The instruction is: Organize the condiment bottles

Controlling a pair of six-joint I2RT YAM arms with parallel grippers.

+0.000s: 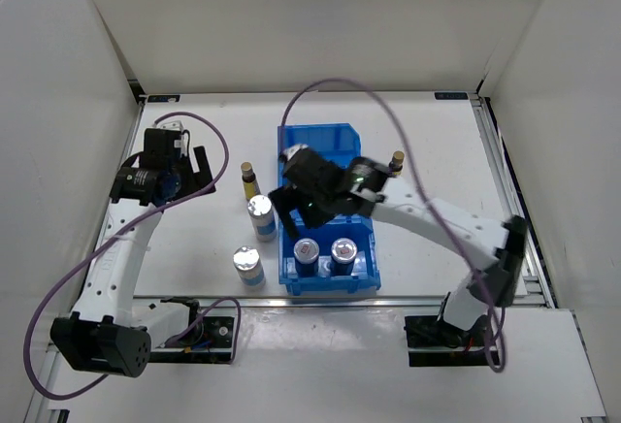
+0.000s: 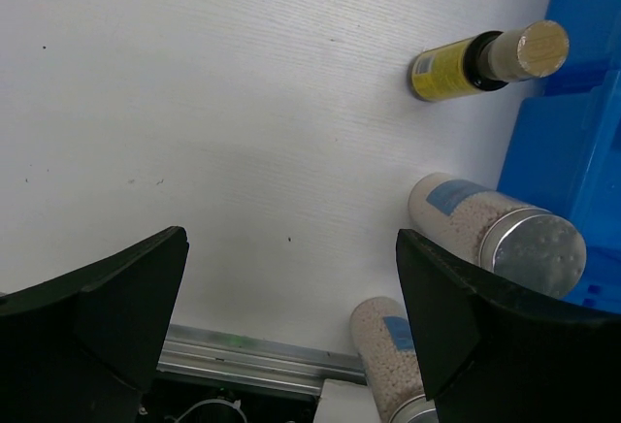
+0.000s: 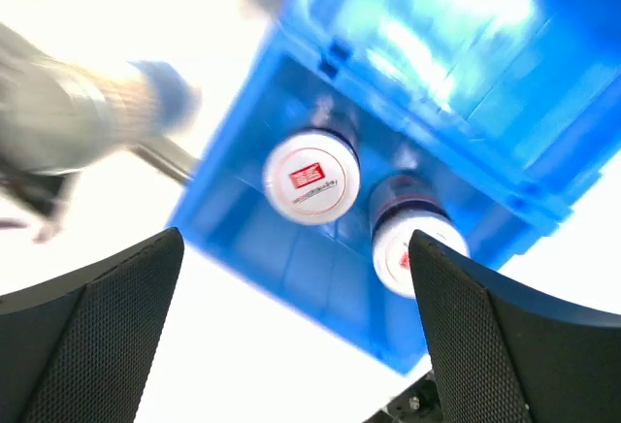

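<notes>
Two squat grey jars (image 1: 307, 250) (image 1: 343, 250) with red-white lids stand in the near end of the blue bin (image 1: 335, 142). Two clear silver-capped bottles (image 1: 260, 213) (image 1: 248, 264) and one dark-brown gold-capped bottle (image 1: 249, 179) stand on the table left of the bin. The other dark-brown bottle (image 1: 396, 161) stands to the bin's right. My right gripper (image 1: 290, 211) hovers open and empty over the bin's left wall; its view shows both jars (image 3: 311, 176) (image 3: 412, 234) below. My left gripper (image 1: 204, 171) is open and empty, left of the bottles (image 2: 495, 224) (image 2: 393, 355) (image 2: 485, 59).
The bin's blue wall (image 2: 572, 132) runs along the right edge of the left wrist view. A metal rail (image 2: 252, 357) marks the table's near edge. White walls enclose the table. A purple cable arcs over the bin's far end.
</notes>
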